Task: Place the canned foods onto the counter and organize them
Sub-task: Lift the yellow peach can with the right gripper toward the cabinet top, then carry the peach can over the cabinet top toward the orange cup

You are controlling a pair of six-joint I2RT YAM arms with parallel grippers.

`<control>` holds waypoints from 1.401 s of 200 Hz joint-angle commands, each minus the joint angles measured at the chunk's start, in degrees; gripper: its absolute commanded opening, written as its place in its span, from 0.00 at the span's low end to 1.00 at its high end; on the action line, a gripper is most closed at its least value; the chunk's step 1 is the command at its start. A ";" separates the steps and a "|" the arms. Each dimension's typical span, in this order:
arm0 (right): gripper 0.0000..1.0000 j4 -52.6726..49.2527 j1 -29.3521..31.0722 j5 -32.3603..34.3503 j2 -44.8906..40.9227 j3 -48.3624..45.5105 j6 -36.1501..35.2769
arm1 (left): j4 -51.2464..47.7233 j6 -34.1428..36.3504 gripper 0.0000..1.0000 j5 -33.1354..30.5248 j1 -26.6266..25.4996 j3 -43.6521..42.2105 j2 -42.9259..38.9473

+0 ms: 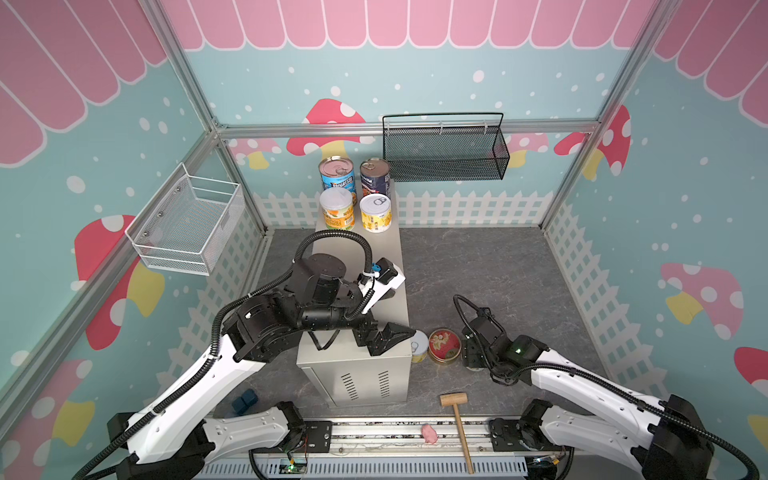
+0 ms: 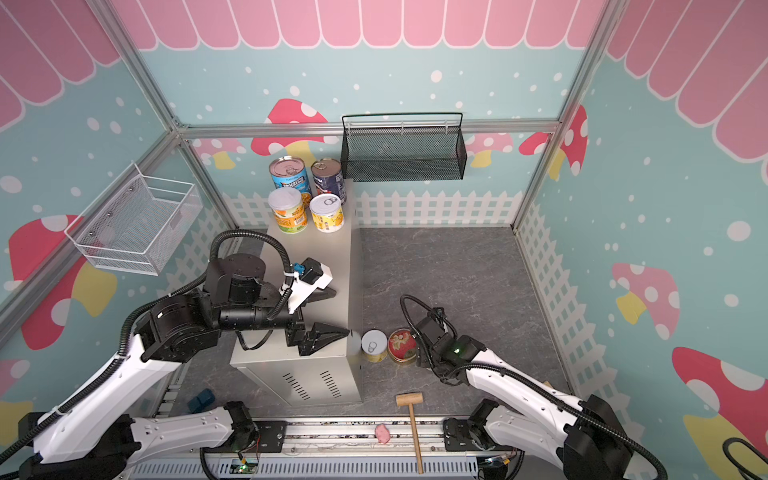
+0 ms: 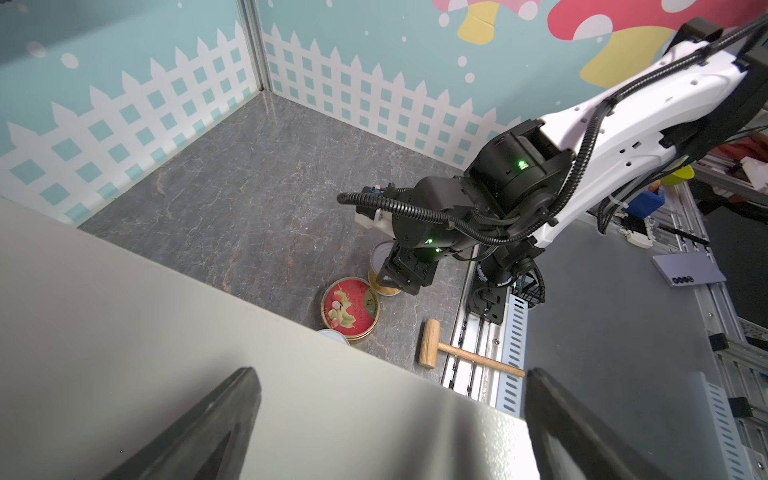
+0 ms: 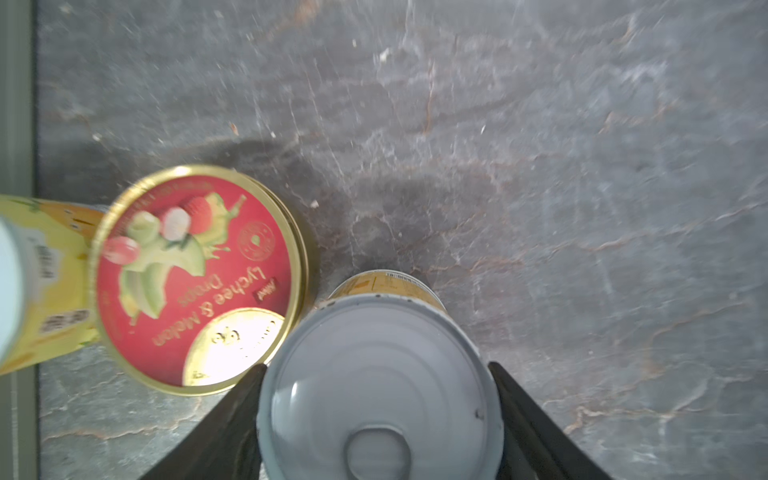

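The long beige counter (image 1: 386,249) stands on the grey floor (image 1: 498,270), and four of the canned foods are already packed in two rows at its far end. The Progresso can (image 1: 337,176) and navy can (image 1: 375,176) stand at the back, with two short yellow cans (image 1: 337,212) in front. This probably leaves the near stretch free for the rest. Above that free stretch hangs the left gripper (image 1: 399,312), its fingers wide apart and empty, apparently waiting. The right gripper (image 4: 376,368) reaches down to the floor, fingers clamped on the sides of an upright grey-topped can (image 4: 374,415), a grip that suits a straight lift. A pale-topped yellow can (image 1: 419,345) against the counter's side and the flat red-lidded tin (image 1: 444,345) just beside it are not yet placed.
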 commanded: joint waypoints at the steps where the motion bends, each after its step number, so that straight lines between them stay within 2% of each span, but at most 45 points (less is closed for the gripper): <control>1: 0.63 -1.40 -0.50 3.87 -1.91 5.14 -2.11 | -1.41 1.83 1.00 -2.83 -0.36 1.30 -1.39; 34: 0.63 -3.41 -1.11 5.76 -1.24 12.37 -7.44 | -1.40 2.27 1.00 -5.70 -0.31 0.99 -2.99; 81: 0.63 -1.87 -1.45 6.09 -0.40 25.98 -22.91 | -3.68 2.54 1.00 -9.65 -0.31 2.40 -4.17; 116: 0.63 -0.26 -1.67 -0.56 3.06 37.85 -34.16 | -3.35 2.41 1.00 -16.33 -0.31 1.24 -6.76; 153: 0.63 -1.24 -1.73 -9.91 10.16 52.02 -42.32 | -3.34 2.54 1.00 -22.97 -0.31 -0.99 -10.07; 182: 0.63 -2.64 -1.73 -17.33 15.96 61.29 -45.90 | -4.54 2.89 1.00 -27.14 -0.31 -1.13 -12.02; 237: 0.62 -6.75 -1.65 -26.13 24.99 77.70 -50.71 | -6.37 3.66 1.00 -34.44 -0.31 -1.32 -15.00; 280: 0.62 -11.12 -1.23 -31.90 29.56 84.21 -53.09 | -6.94 4.71 1.00 -37.16 -0.31 -1.41 -16.02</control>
